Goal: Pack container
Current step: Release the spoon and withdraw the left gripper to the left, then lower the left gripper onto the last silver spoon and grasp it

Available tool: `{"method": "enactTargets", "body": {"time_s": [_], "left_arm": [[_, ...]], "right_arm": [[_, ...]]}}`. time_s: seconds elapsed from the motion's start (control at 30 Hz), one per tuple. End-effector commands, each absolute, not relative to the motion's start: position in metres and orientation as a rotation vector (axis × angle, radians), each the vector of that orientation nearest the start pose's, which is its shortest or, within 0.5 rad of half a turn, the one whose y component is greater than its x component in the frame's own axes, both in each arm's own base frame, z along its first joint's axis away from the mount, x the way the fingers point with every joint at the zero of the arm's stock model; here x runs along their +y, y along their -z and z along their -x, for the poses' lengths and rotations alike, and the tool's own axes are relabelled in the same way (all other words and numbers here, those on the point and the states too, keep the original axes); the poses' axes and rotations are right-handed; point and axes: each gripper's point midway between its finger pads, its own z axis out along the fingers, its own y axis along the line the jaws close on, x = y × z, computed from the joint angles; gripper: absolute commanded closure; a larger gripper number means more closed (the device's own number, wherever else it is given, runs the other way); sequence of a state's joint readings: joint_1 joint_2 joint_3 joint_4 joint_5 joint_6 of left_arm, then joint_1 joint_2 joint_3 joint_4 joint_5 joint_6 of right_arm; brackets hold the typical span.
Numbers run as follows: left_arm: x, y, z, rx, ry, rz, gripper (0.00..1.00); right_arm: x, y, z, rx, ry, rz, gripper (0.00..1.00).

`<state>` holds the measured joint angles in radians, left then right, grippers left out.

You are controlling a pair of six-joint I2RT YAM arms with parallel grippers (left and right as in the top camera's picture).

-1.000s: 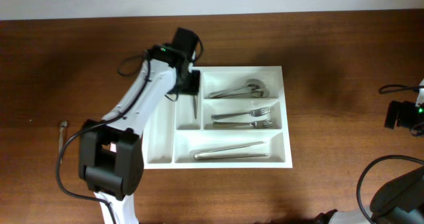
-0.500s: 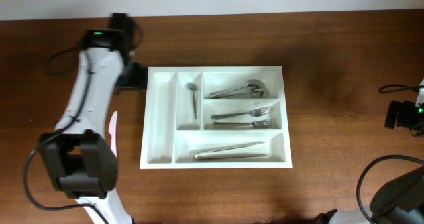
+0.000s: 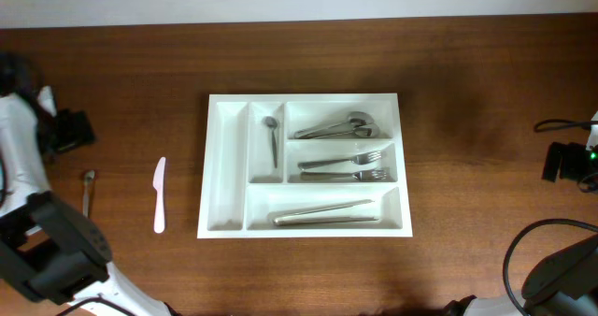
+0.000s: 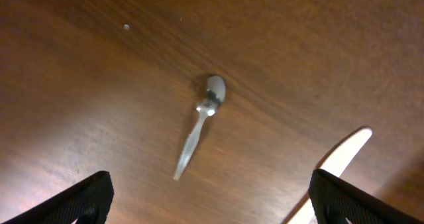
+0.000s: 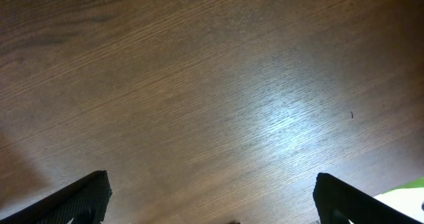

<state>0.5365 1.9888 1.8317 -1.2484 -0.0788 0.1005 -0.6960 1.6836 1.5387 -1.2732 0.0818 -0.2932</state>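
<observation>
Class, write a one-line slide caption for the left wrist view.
Open left gripper hovers over a small metal spoon on the wooden table, white knife alongside.

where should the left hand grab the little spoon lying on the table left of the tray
Grip the spoon mid-handle, coming straight down with the left hand closing across it. It lies flat on the table, so no side gets under it; the handle is slim and straight, the bowl wider and rounded.
</observation>
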Motion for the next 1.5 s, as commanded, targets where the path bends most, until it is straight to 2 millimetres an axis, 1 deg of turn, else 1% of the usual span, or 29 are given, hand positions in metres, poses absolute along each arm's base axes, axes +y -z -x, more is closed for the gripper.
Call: {"method": "enactTargets", "body": {"time_s": [0.0, 0.1, 0.2, 0.33, 0.47, 0.53, 0.67, 0.87, 1.0, 1.13, 1.47], "left_arm": [[0.222, -0.108, -0.354, 2.99, 0.039, 0.457, 0.04], [0.232, -0.093, -0.342, 3.046, 0.069, 0.402, 0.04], [0.235, -0.076, -0.337, 3.083, 0.103, 0.407, 0.04], [0.233, -0.052, -0.334, 3.141, 0.154, 0.397, 0.04], [0.231, -0.035, -0.33, 3.188, 0.185, 0.4, 0.04], [0.232, -0.029, -0.327, 3.21, 0.181, 0.371, 0.04], [0.239, -0.021, -0.325, 3.236, 0.129, 0.333, 0.04], [0.243, -0.019, -0.328, 3.235, 0.113, 0.187, 0.04], [0.248, -0.019, -0.324, 3.257, 0.065, 0.181, 0.04], [0.248, -0.019, -0.325, 3.256, 0.063, 0.181, 0.04], [0.252, -0.018, -0.331, 3.229, 0.034, 0.179, 0.04]], "right_arm": [[-0.227, -0.164, -0.251, 2.955, 0.233, -0.603, 0.01], [-0.227, -0.164, -0.251, 2.955, 0.233, -0.603, 0.01], [-0.227, -0.164, -0.251, 2.955, 0.233, -0.603, 0.01], [-0.227, -0.164, -0.251, 2.955, 0.233, -0.603, 0.01], [-0.227, -0.164, -0.251, 2.955, 0.233, -0.603, 0.01], [-0.227, -0.164, -0.251, 2.955, 0.233, -0.603, 0.01], [-0.227, -0.164, -0.251, 2.955, 0.233, -0.603, 0.01], [-0.227, -0.164, -0.251, 2.955, 0.233, -0.603, 0.01], [-0.227, -0.164, -0.251, 2.955, 0.233, -0.603, 0.01], [-0.227, -0.164, -0.251, 2.955, 0.233, -0.603, 0.01], [-0.227, -0.164, -0.251, 2.955, 0.233, -0.603, 0.01]]}}
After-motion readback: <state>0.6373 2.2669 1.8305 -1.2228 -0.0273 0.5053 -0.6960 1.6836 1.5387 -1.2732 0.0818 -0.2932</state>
